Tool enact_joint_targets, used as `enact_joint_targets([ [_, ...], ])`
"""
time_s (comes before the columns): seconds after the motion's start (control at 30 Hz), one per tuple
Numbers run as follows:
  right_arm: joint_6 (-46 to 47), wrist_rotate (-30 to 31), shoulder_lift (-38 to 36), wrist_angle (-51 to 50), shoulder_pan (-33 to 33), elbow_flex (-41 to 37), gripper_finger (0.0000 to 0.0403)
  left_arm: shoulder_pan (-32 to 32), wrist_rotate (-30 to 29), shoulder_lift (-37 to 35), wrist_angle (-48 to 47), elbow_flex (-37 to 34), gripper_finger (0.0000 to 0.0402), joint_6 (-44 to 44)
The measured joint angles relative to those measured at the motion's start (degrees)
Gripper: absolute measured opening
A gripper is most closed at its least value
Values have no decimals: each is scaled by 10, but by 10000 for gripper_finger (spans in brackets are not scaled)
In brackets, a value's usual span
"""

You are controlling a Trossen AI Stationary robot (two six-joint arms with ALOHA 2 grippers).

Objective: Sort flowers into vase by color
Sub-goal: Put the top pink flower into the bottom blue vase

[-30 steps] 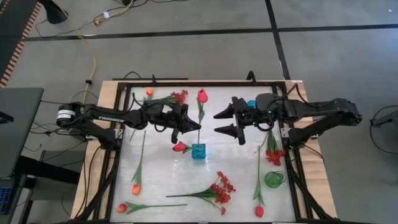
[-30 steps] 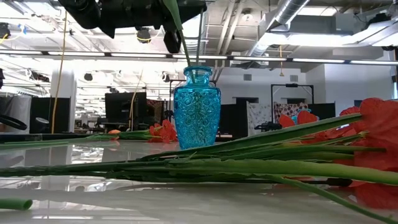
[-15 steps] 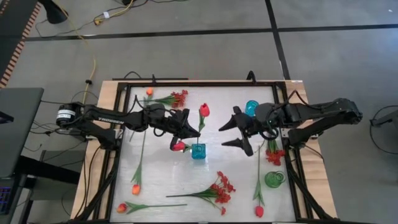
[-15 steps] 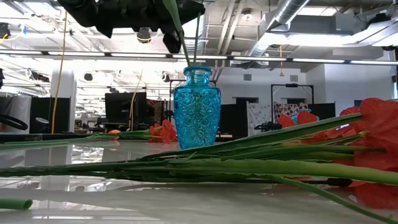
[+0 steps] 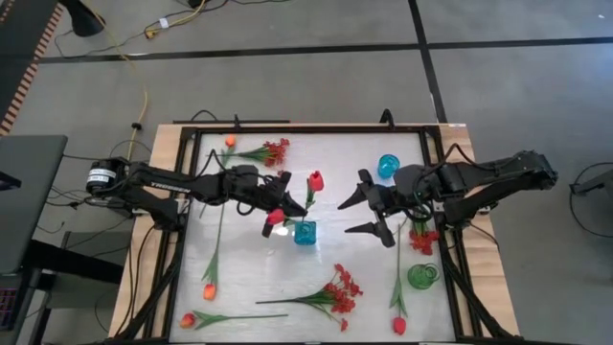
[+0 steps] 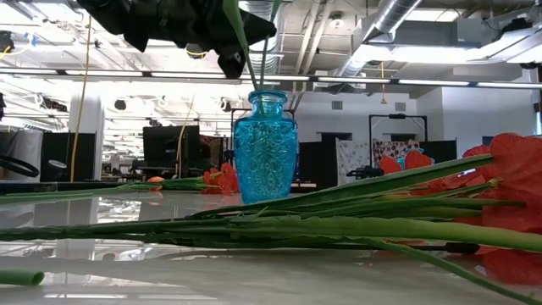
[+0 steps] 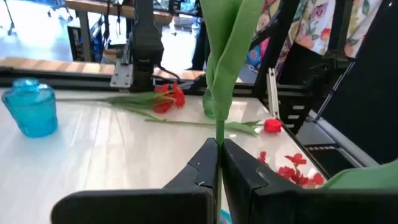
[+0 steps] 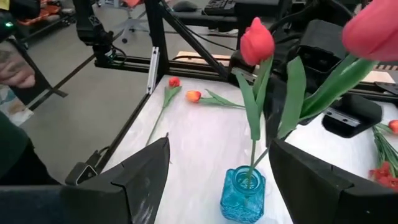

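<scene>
Step in hand: inserting a red flower into the blue vase [image 5: 305, 233] at centre frame of the high view. The left gripper [image 7: 219, 163], fingers clamped on the flower's green stem [image 7: 220, 134], holds it in the vase mouth. The right gripper [image 5: 372, 214], fingers apart, waits right of the vase. Next move, as judged: release the stem, then draw back.

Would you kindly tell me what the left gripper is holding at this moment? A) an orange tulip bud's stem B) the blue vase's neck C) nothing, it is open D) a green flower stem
D: the left gripper is shut on a thin green flower stem in the blue vase, which already holds one red flower.
</scene>
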Motion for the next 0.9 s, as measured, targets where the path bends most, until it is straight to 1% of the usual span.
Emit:
enact_joint_targets([
  [0.1, 0, 0, 0, -2, 0, 0, 302, 0, 8, 0, -5, 0, 7, 4],
  [0.17, 0, 0, 0, -3, 0, 0, 302, 0, 14, 0, -8, 0, 18, 29],
  [0.27, 0, 0, 0, -3, 0, 0, 302, 0, 20, 0, -6, 0, 43, 46],
  [0.5, 0, -6, 0, -23, 2, 0, 302, 0, 24, -1, -10, 0, 111, 40],
  [0.57, 0, -10, 0, -34, 4, 0, 302, 1, 24, -7, -26, 1, 126, 40],
  [0.63, -2, -19, 0, -59, 8, 0, 302, 3, 25, -13, -66, 14, 137, 40],
  [0.73, -19, -34, 0, -116, 15, 0, 302, 9, 24, -25, -167, 45, 143, 60],
  [0.9, -104, -36, 6, -247, 41, 0, 302, 16, -18, -44, -338, 108, 143, 121],
])
